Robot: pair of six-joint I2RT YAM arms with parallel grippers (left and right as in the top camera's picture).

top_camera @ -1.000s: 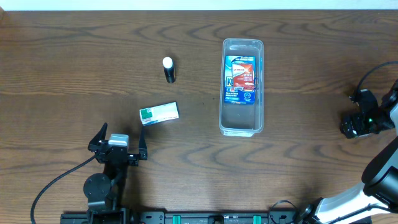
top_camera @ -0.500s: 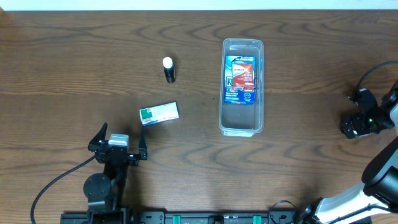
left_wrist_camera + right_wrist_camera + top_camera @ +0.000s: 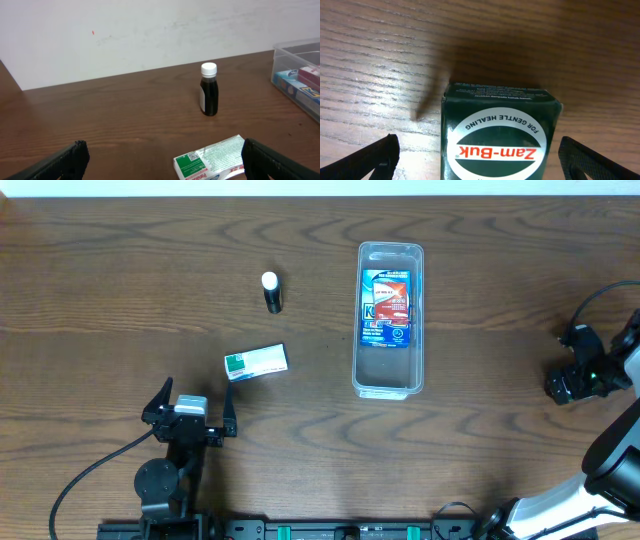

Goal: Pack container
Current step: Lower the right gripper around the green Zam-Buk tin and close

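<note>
The clear plastic container lies right of centre with a blue snack box inside; its corner shows in the left wrist view. A white and green box lies just ahead of my open, empty left gripper; in the left wrist view the box sits near the right finger of the gripper. A small dark bottle with a white cap stands upright beyond it. My right gripper is open around a dark green Zam-Buk box, fingers apart from its sides.
The brown wooden table ends at a white wall at the far side. A black cable runs from the left gripper. The right arm reaches in from the lower right corner.
</note>
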